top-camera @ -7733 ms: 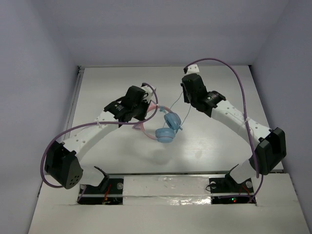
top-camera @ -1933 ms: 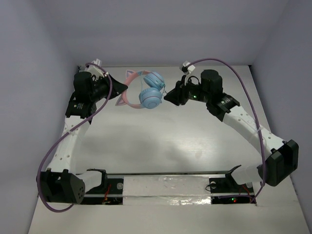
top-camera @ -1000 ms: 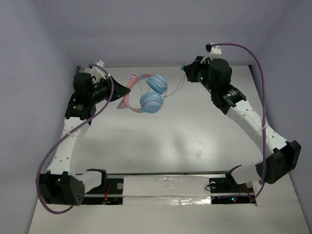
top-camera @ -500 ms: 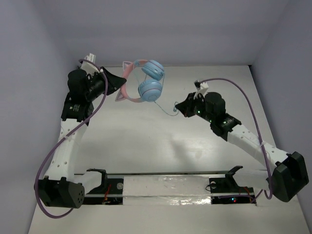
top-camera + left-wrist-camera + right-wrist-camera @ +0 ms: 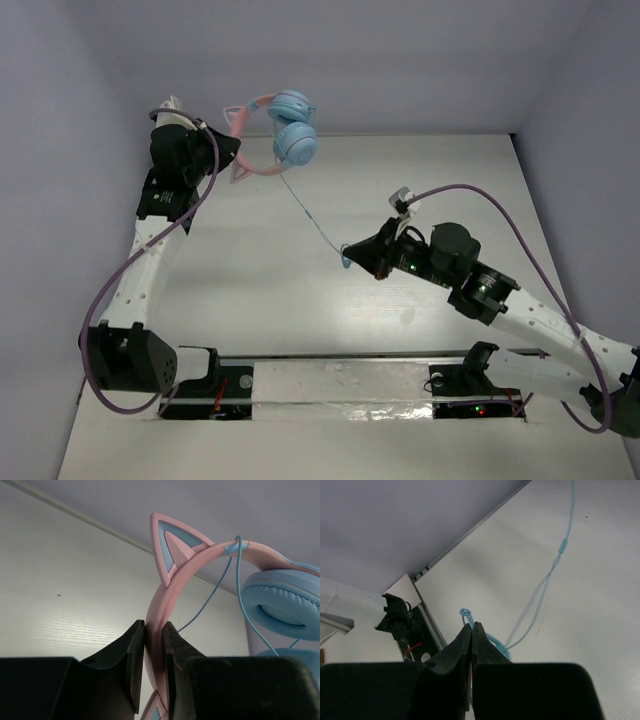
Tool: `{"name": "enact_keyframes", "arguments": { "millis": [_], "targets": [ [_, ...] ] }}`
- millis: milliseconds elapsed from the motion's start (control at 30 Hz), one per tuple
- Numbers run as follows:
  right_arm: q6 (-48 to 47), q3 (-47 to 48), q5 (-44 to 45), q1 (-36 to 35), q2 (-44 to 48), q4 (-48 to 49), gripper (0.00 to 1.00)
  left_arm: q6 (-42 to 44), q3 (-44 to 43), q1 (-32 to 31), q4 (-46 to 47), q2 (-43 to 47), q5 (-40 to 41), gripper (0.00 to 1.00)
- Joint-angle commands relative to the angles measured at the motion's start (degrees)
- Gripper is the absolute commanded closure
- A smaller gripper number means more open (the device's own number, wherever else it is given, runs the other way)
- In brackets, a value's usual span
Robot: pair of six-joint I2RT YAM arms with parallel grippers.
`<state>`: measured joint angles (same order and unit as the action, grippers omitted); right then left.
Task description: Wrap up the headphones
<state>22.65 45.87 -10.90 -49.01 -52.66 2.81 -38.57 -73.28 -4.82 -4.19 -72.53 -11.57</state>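
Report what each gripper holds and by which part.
Left gripper clamps the pink cat-ear headphones with round light-blue ear cups by the headband. Right gripper pinches their thin light-blue cable at a looped part.

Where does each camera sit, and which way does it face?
Top external: above, behind the arm bases, looking down on the white table; both arms show.
Left wrist: looks along the left gripper clamping the pink cat-ear headphones.
Right wrist: looks along the right gripper pinching the thin light-blue cable.
Shared: all three show that cable.
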Motion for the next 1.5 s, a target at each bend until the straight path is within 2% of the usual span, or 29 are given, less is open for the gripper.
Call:
{"name": "enact_keyframes", "arguments": {
  "millis": [0, 133, 300, 467, 633, 900, 1133, 1300, 1467],
  "targets": [
    [-1.38, 5.45, 0.87, -2.57, 0.81, -4.90, 1.00, 0.68, -3.54, -0.10, 4.71, -0.59, 7.08, 1.00],
    [-1.74, 10.28, 2.28, -5.65, -0.85, -7.99, 1.00, 2.53, -2.93, -0.10, 4.36, -3.22, 10.34, 1.00],
    [-3.05, 20.56, 4.13, -9.07, -5.60, -13.44, 1.00, 6.74, -2.83, -5.19, 2.61, -6.04, 18.68, 1.00],
    [-3.93, 31.45, 2.37, -9.08, -9.20, -15.98, 1.00, 9.12, -4.16, -8.97, 0.67, -10.08, 23.17, 1.00],
    [-6.83, 38.49, 7.28, -9.08, -13.60, -18.89, 1.00, 11.75, -4.07, -14.15, -0.82, -11.66, 25.71, 1.00],
    [-10.17, 43.34, 14.41, -9.08, -17.82, -18.63, 1.00, 13.51, -2.49, -21.36, -2.49, -11.67, 27.13, 1.00],
    [-13.07, 47.03, 23.36, -9.08, -20.90, -17.92, 1.00, 13.78, 2.25, -23.22, -3.73, -8.34, 25.46, 1.00],
    [-13.08, 48.09, 25.57, -5.57, -21.78, -16.26, 1.00, 14.22, 6.56, -23.22, -4.07, -4.38, 23.53, 1.00],
    [-12.11, 49.75, 23.29, -1.88, -23.53, -14.67, 1.00, 15.80, 8.85, -24.27, -5.83, -2.44, 23.61, 1.00]
  ]
}}
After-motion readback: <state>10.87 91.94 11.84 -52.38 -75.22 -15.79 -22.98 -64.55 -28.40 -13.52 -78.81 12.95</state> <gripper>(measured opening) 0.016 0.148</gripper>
